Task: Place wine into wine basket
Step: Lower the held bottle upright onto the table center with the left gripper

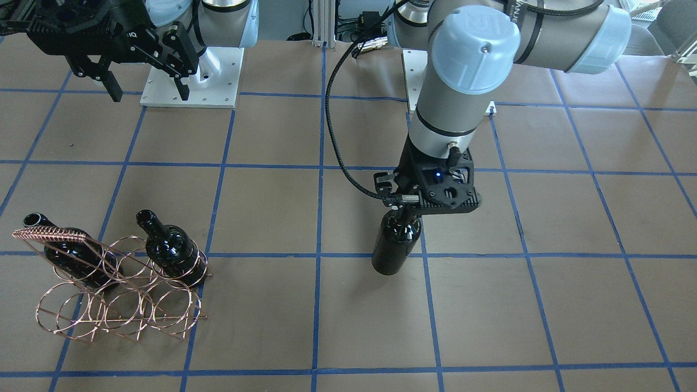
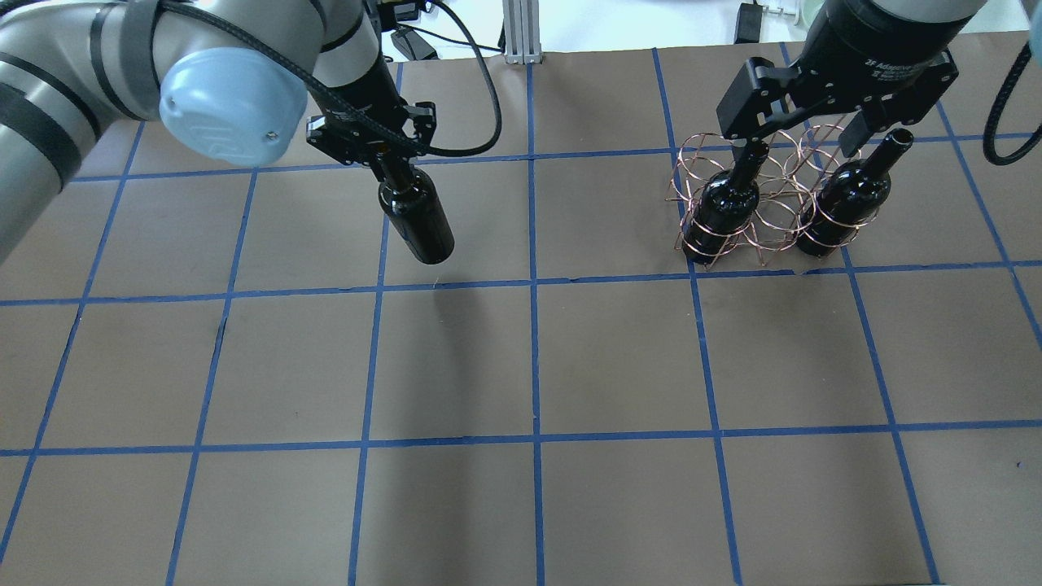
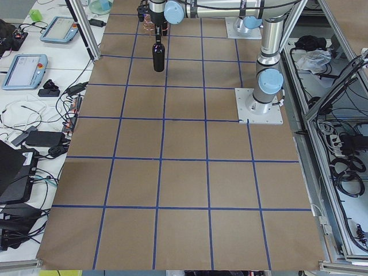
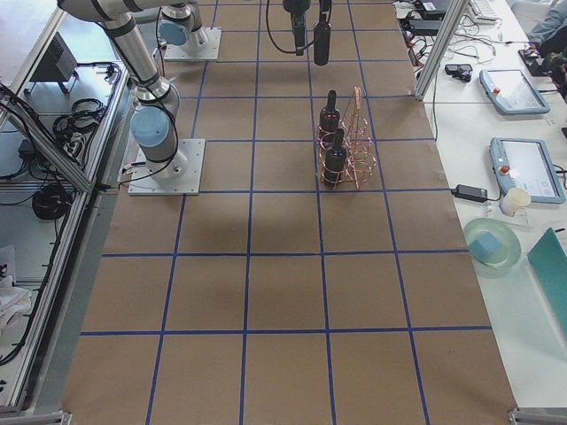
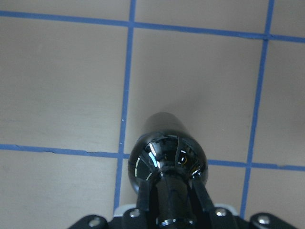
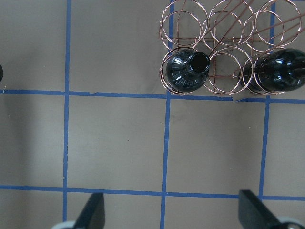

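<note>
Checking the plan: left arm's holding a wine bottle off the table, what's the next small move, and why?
Probably carry the wine in the left gripper toward the wine basket: its ring between two racked bottles looks empty.

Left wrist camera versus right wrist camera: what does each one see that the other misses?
Only the left wrist view: the glossy black glass wine bottle, held by its neck in the left gripper. Only the right wrist view: the rose-gold wire basket, two look-alike black bottles standing in the end rings of one row with the middle ring empty, and the open right gripper. Both: the brown paper table with blue tape lines.
</note>
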`<state>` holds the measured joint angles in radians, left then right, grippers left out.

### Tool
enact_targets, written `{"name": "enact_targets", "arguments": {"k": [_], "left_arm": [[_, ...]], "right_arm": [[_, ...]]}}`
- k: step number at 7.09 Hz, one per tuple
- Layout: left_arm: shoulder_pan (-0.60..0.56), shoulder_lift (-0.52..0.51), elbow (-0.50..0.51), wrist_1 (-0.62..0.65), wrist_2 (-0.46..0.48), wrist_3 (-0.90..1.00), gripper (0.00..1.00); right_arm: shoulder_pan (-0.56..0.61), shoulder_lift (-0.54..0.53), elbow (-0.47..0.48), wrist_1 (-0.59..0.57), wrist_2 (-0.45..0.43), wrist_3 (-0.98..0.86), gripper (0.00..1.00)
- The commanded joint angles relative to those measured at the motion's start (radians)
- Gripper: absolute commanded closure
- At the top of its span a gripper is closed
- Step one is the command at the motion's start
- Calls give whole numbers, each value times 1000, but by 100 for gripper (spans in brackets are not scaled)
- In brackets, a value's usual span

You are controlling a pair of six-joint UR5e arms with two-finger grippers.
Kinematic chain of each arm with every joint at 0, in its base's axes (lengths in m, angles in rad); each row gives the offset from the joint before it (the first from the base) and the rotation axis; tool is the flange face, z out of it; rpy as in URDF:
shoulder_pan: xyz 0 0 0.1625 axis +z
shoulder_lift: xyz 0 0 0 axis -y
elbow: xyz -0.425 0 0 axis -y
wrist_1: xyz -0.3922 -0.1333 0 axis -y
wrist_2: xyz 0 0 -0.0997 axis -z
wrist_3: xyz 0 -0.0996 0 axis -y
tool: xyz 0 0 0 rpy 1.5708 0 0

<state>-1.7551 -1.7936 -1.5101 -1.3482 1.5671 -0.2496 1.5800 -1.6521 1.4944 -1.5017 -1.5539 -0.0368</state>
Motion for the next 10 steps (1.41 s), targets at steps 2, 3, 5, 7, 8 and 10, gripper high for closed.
{"name": "enact_targets", "arguments": {"k": [2,3,5,7,8,10], "left_arm": [[-101,49,-102,0,1,-25,100],[-118,54,-110,-3,-2,-28,100],[-165,59,-120,-2,-2,-62,100],[-165,59,-122,-11,-2,-60,100],[-168,59,-124,-11,-2,-62,100],[-168,57,-124,-14,-25,-60,100]], "right_arm": [[0,0,0,0,0,0,0],[0,0,0,0,0,-2,0],[0,0,0,0,0,0,0],[0,0,0,0,0,0,0],[0,0,0,0,0,0,0],[0,0,1,0,0,0,0]]}}
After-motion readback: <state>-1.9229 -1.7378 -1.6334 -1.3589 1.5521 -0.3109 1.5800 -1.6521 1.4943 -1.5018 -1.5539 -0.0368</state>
